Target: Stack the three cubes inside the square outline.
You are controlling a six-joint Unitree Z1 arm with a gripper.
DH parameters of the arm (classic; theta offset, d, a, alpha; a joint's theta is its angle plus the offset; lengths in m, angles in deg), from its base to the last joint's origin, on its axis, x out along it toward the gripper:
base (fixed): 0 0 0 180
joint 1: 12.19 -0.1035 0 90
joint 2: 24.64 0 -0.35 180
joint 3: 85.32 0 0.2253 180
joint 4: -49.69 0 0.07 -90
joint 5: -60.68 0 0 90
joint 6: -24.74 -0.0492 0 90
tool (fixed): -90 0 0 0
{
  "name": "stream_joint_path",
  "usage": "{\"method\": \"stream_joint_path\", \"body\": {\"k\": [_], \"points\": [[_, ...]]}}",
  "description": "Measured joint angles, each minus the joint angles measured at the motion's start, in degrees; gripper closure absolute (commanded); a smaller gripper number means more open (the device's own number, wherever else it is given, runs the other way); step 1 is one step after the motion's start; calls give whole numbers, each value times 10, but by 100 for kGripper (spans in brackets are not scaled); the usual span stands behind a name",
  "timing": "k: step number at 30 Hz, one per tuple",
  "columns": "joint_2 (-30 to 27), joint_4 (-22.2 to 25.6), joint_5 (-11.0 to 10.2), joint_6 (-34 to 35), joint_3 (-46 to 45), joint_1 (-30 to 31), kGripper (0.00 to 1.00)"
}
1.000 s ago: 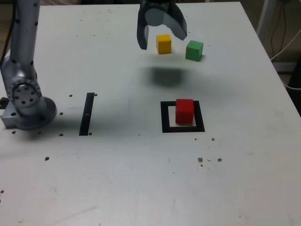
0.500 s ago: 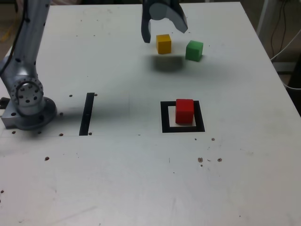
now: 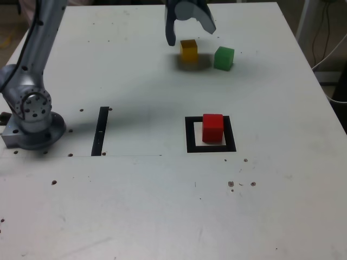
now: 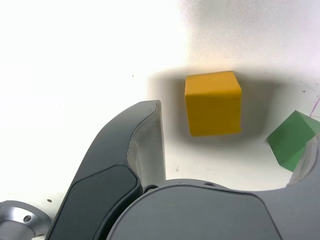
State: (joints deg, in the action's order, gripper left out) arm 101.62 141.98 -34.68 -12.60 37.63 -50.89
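Note:
The yellow cube [image 3: 188, 50] sits at the far side of the table, and the green cube [image 3: 223, 58] lies just to its right in the exterior view. My gripper [image 3: 190, 37] hangs open right above the yellow cube, one finger on either side, touching nothing. The wrist view shows the yellow cube [image 4: 213, 102] between the spread fingers [image 4: 145, 140] of the gripper [image 4: 232, 127], with the green cube [image 4: 291, 140] by the other finger. The red cube [image 3: 212, 128] stands upright inside the square outline [image 3: 191, 135].
A thin black strip [image 3: 100, 131] lies on the table at the exterior view's left of the square. The arm's base [image 3: 32, 116] stands at the left edge. Cables hang beyond the table's right edge [image 3: 325, 38].
The gripper has moved farther away and down over the yellow cube, and its shadow has closed in on the cube. The jaws stayed open. The cubes have not moved.

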Motion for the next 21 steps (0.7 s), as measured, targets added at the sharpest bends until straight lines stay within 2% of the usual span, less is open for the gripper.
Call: {"method": "stream_joint_path", "body": {"k": [9,14,18,21], "points": [[49,4,2,-5,22,-3,4],[57,4,2,-5,25,-3,9],[69,4,1,-4,26,-3,18],[70,3,-4,4,28,-3,34]]}}
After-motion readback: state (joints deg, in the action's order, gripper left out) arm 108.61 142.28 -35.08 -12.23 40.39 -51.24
